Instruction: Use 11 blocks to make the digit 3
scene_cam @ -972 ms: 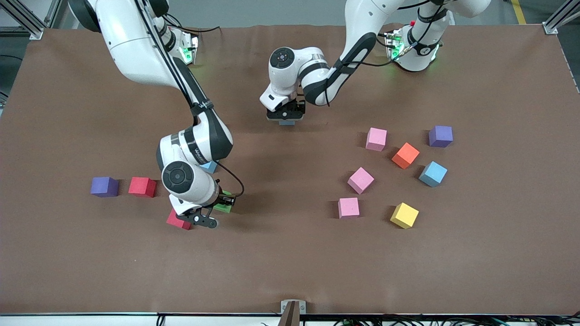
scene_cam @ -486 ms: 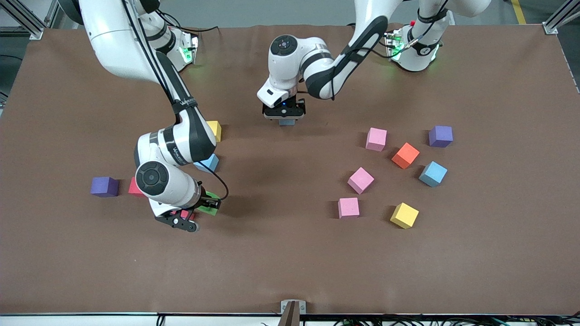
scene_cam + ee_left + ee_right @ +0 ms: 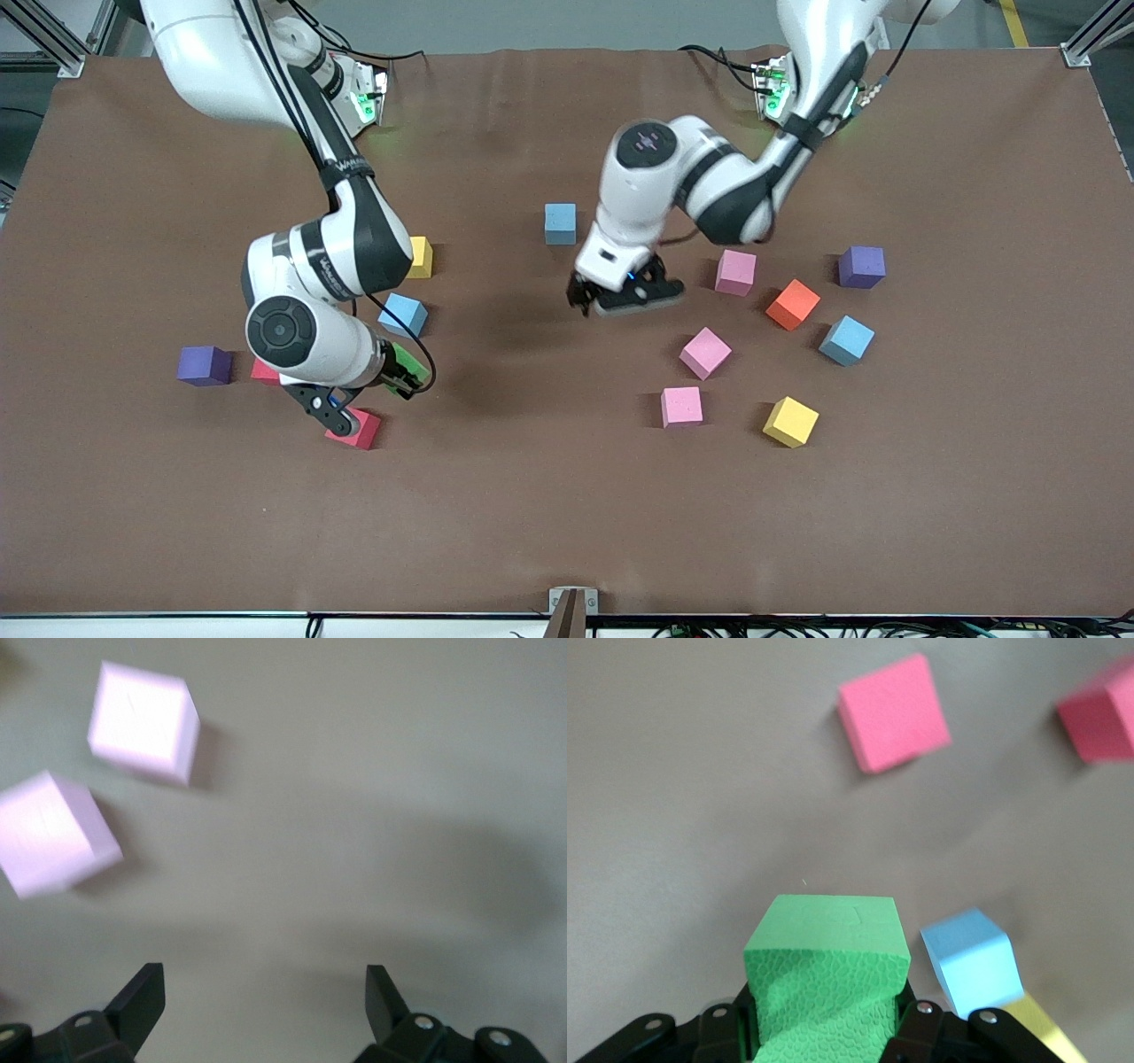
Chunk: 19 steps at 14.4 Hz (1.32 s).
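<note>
- So far only one light blue block (image 3: 560, 222) sits alone mid-table toward the robots' bases; looks like the first piece of the 3, so task is early.
- Left gripper (image 3: 625, 297) is in the air over bare table, near that block and the pink block (image 3: 735, 271); fingers (image 3: 142, 1001) spread wide, nothing between them.
- Left wrist view shows two pink blocks (image 3: 142, 719) and (image 3: 51, 833) ahead on the table, probably its next pick.
- Right gripper (image 3: 390, 377) is pinching a green block (image 3: 826, 979), lifted off the table, over the spot between the blue block (image 3: 403, 313) and the red block (image 3: 356, 429).
- Loose near the right arm: yellow block (image 3: 420, 256), a second red block (image 3: 264, 371) partly hidden by the arm, purple cube (image 3: 204, 365).
- Loose at the left arm's end: pink ones (image 3: 705, 352) and (image 3: 681, 407), orange block (image 3: 793, 304), blue block (image 3: 846, 340), yellow block (image 3: 790, 421), purple cube (image 3: 861, 267).
- Step in hand, I'd say: right arm carrying green to the digit area, left arm going for another block.
- Next needs: set green flush beside the placed blue one w/o nudging it; left should drop square over one pink block, fingers either side, and keep clear of the right arm's path.
</note>
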{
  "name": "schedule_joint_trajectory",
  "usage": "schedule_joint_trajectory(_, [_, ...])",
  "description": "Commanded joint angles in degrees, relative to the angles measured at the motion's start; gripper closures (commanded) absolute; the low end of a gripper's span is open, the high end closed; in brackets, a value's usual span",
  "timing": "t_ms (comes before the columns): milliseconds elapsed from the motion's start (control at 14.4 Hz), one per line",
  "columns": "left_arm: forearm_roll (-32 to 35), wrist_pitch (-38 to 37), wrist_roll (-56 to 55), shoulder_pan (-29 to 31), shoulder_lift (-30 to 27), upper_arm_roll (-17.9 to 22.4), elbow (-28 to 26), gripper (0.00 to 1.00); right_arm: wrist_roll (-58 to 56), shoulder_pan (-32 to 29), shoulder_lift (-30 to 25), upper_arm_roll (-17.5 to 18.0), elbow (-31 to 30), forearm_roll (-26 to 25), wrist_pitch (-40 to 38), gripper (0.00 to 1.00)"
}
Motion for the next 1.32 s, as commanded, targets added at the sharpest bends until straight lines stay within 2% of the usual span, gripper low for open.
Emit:
schedule_joint_trajectory(0, [1.12,-3.24,4.56,3.23,6.65,-0.53,8.72,0.00,6.28,0.41,-5.93,0.29,-5.35,0.37,-3.15,1.00])
schedule_joint_trajectory(208, [1.03,-4.56,10.63,5.26,11.57,-0.09,14.88,0.00,12.69,2.06,-12.43,0.47,-13.94,0.46,-1.50,1.00])
schedule_joint_trajectory(347, [0.68,-5.18,14.23,5.18,14.38,2.18,17.87,0.01,20.85,3.48,-15.26,0.64,-20.45,0.46,2.53,1.00])
schedule_joint_trajectory(555, [0.59,-5.18,19.16,5.18,18.25,2.72,22.09,0.01,32.19,5.85,-18.25,2.31,-30.99,0.46,15.42,1.00])
schedule_joint_trajectory(694, [0.68,-5.18,19.69,5.18,19.32,2.99,22.63,0.02,38.44,6.99,-18.87,4.15,-38.29,0.46,25.53,1.00])
schedule_joint_trajectory(833, [0.50,-5.18,23.36,5.18,19.76,5.00,22.98,0.02,43.46,8.66,-18.79,4.60,-42.00,0.46,30.57,1.00])
schedule_joint_trajectory(1041, [0.15,-5.35,27.51,5.87,20.11,5.27,22.98,0.04,48.83,10.25,-18.79,6.00,-44.47,1.77,30.94,1.00])
schedule_joint_trajectory(1249, [0.15,-5.44,27.61,5.71,21.51,5.27,23.51,0.05,52.43,13.23,-18.87,6.62,-45.79,6.07,31.38,1.00])
